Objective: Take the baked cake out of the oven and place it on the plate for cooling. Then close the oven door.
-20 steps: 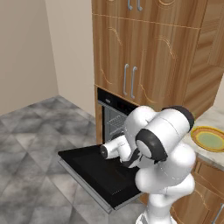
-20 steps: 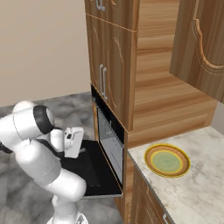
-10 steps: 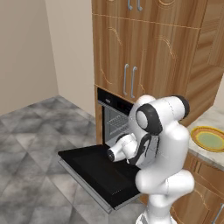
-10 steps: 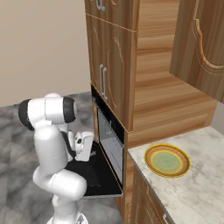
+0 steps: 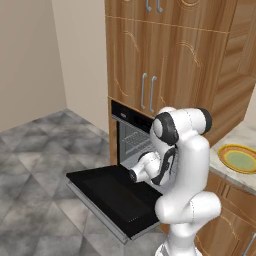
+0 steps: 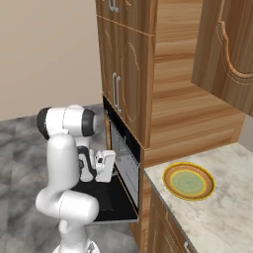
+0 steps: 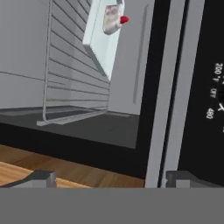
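The hand view is rolled sideways and looks into the open oven (image 7: pixel 131 113). The baked cake (image 7: pixel 112 18), a small white piece with a red topping, sits on a pale square tray (image 7: pixel 99 41) on a wire rack (image 7: pixel 70 65), well ahead of my gripper (image 7: pixel 113 178). Its two tips stand wide apart with nothing between them. In the right base view my gripper (image 6: pixel 112 166) hovers over the lowered oven door (image 6: pixel 106 203), just in front of the oven (image 6: pixel 124 157) opening. The plate (image 6: pixel 188 181), yellow-rimmed with a pale green centre, lies on the counter to the right.
The oven door (image 5: pixel 107 192) juts out flat over the grey tiled floor. The plate (image 5: pixel 239 158) sits on the marble counter (image 5: pixel 235 175). Wooden cabinet doors (image 5: pixel 150 65) rise above the oven. The control panel (image 7: pixel 212 92) borders the oven opening.
The arm's upper links have swung round and the hand has moved closer to the oven opening over the open door. The jaws stayed open. Nothing else moved.
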Available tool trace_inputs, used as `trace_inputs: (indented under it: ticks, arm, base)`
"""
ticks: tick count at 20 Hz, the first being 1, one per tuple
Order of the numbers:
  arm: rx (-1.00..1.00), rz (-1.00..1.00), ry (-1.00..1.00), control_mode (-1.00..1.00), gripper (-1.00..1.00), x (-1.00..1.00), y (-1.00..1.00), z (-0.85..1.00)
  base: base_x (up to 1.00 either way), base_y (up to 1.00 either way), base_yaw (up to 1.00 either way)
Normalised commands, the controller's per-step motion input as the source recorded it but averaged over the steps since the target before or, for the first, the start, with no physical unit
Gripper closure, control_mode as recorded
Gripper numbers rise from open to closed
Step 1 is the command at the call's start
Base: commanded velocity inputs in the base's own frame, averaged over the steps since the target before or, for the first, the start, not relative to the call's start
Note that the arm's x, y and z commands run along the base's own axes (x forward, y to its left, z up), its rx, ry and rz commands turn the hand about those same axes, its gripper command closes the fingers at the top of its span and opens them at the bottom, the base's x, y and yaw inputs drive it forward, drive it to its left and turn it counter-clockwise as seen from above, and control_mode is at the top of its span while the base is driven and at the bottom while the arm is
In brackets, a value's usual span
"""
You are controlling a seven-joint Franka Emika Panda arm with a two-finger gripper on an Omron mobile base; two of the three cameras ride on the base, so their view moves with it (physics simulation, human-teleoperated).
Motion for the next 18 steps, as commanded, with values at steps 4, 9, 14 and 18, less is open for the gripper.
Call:
trace_inputs:
  ticks: [4,9,14,18]
  arm:
    - [0.0,-0.03,0.0,-1.0,-1.0,0.14,-0.31,-0.17]
    - [0.0,-0.02,0.0,-1.0,-1.0,0.1,-0.29,-0.16]
    - [0.0,-0.02,0.0,-1.0,-1.0,0.07,-0.26,-0.13]
    - [0.0,0.0,0.0,-1.0,-1.0,0.05,-0.2,-0.17]
  base:
    - [0.0,0.0,0.0]
    - [0.0,0.0,0.0]
    - [0.0,0.0,0.0]
    - [0.0,0.0,0.0]
